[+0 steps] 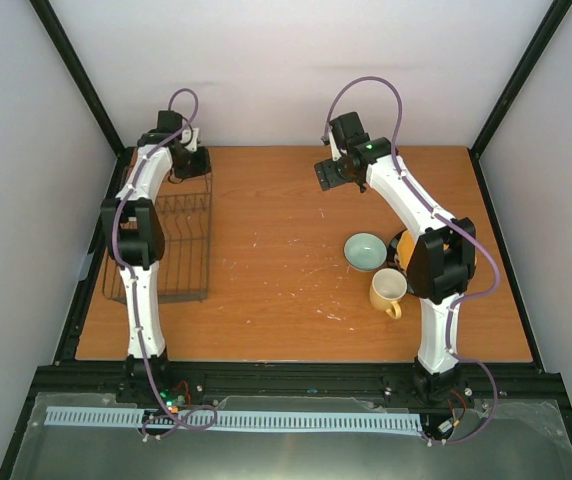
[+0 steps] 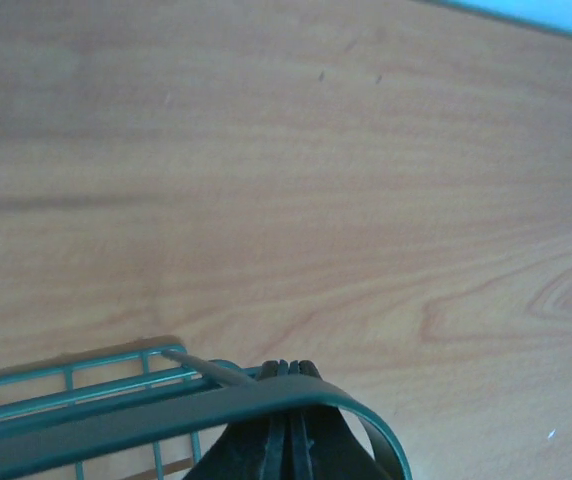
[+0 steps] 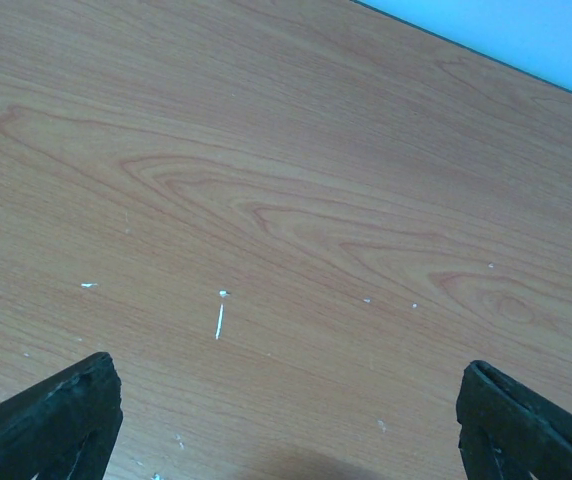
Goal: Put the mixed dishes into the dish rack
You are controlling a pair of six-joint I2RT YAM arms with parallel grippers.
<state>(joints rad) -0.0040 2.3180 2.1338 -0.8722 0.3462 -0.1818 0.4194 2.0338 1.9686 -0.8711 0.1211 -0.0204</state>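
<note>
The dark wire dish rack (image 1: 166,245) lies at the table's left side, under my left arm. My left gripper (image 1: 188,165) is at the rack's far end. In the left wrist view its fingers (image 2: 291,372) are pressed together, shut, right behind the rack's green rim (image 2: 116,420); whether they pinch a wire is hidden. A pale blue-green bowl (image 1: 365,250) and a cream-yellow mug (image 1: 388,290) stand at the right. A black plate (image 1: 398,243) shows partly behind my right arm. My right gripper (image 1: 328,172) hangs wide open over bare wood (image 3: 286,420), far beyond the bowl.
An orange-yellow patch (image 1: 453,233) peeks out behind the right arm's elbow. Black frame posts and pale walls close in the table's far corners. Bare wood (image 1: 266,220) lies between the rack and the dishes.
</note>
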